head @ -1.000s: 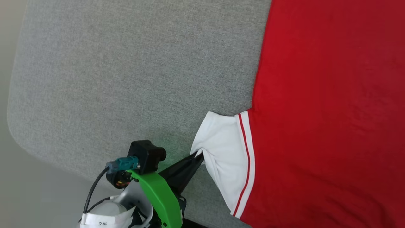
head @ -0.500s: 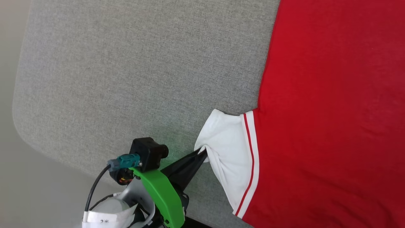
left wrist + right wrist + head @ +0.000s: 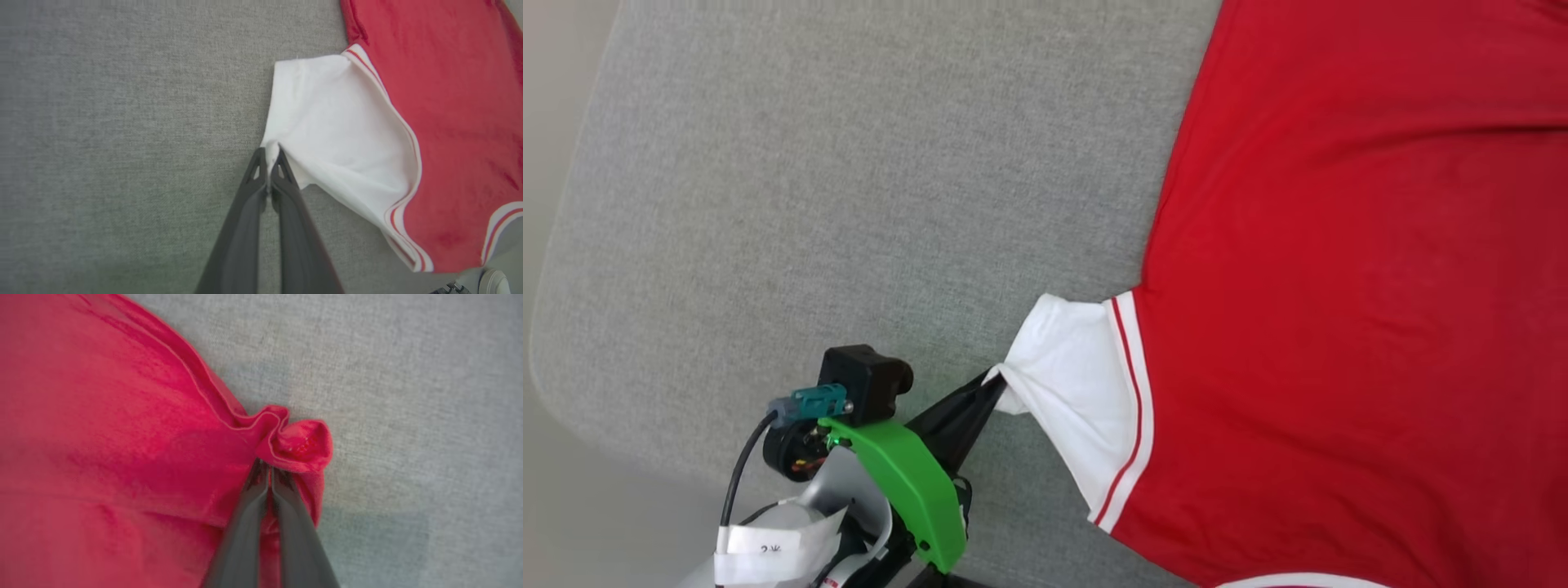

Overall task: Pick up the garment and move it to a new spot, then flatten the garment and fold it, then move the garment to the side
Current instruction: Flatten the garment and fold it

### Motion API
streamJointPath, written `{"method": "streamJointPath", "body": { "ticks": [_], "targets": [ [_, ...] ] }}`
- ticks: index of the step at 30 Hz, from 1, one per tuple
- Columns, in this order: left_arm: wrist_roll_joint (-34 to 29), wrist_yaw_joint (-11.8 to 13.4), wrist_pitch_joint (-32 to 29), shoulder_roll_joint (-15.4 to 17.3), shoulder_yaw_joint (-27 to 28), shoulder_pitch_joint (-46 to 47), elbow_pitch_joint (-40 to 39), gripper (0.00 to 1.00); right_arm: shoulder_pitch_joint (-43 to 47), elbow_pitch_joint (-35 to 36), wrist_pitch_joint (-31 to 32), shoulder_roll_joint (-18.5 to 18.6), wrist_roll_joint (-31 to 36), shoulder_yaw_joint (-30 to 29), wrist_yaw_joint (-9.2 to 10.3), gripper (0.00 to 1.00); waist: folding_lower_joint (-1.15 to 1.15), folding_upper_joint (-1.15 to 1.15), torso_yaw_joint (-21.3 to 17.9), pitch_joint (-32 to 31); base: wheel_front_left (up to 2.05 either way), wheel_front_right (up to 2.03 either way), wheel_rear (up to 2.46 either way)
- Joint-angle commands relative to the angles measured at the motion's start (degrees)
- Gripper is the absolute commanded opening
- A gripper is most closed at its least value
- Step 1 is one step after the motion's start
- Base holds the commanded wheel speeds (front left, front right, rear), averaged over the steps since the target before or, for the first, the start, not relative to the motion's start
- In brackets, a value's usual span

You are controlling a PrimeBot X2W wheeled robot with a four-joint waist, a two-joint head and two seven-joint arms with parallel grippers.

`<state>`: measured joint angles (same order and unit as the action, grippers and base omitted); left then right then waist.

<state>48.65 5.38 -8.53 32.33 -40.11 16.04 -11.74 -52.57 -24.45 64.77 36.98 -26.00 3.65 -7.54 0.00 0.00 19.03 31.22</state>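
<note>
My left fingers (image 3: pixel 265 163) pinch the garment's (image 3: pixel 1339 286) white sleeve (image 3: pixel 335 130) edge; my right fingers (image 3: pixel 266 477) clamp a bunched red edge. Body spread on grey bench (image 3: pixel 849 204).

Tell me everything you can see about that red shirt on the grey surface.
The garment is a red jersey of soft, thin cloth, spread nearly flat on the grey fabric surface. Its short white sleeve joins at red-striped trim. The left gripper pinches the sleeve's edge to a point; the right gripper pinches a bunched red edge.
</note>
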Motion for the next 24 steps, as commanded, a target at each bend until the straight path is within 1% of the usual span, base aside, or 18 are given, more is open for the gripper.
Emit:
{"method": "streamJointPath", "body": {
  "ticks": [1,6,14,19,24],
  "targets": [
    [0.1,0.5,0.3,0.4,0.3,-0.8,0.3,0.00,4.6,-1.4,-0.3,-0.3,-0.7,0.5,0.05,0.00,0.00,0.00,-4.1,-5.2,0.00,0.00,0.00],
    [0.8,1.5,0.4,0.8,0.6,-2.4,1.2,0.00,12.2,-0.6,-4.1,-2.1,-3.8,0.4,0.05,0.00,0.00,0.00,-7.1,-10.6,0.00,0.00,0.00],
    [2.4,2.7,0.9,1.4,0.8,-6.0,3.5,0.00,26.4,3.0,-10.3,-2.0,-8.4,0.7,0.05,0.00,0.00,0.00,-11.2,-18.8,0.00,0.00,0.00],
    [3.0,3.1,1.7,1.4,0.8,-7.9,4.6,0.00,33.6,6.3,-12.9,-2.5,-9.9,-0.1,0.05,0.00,0.00,0.00,-13.0,-21.9,0.00,0.00,0.00],
    [3.4,3.2,2.8,0.8,0.6,-9.2,5.9,0.00,40.0,9.4,-14.7,-3.7,-10.8,-2.6,0.05,0.00,0.00,0.00,-14.0,-24.1,0.00,0.00,0.00]
  ]
}}
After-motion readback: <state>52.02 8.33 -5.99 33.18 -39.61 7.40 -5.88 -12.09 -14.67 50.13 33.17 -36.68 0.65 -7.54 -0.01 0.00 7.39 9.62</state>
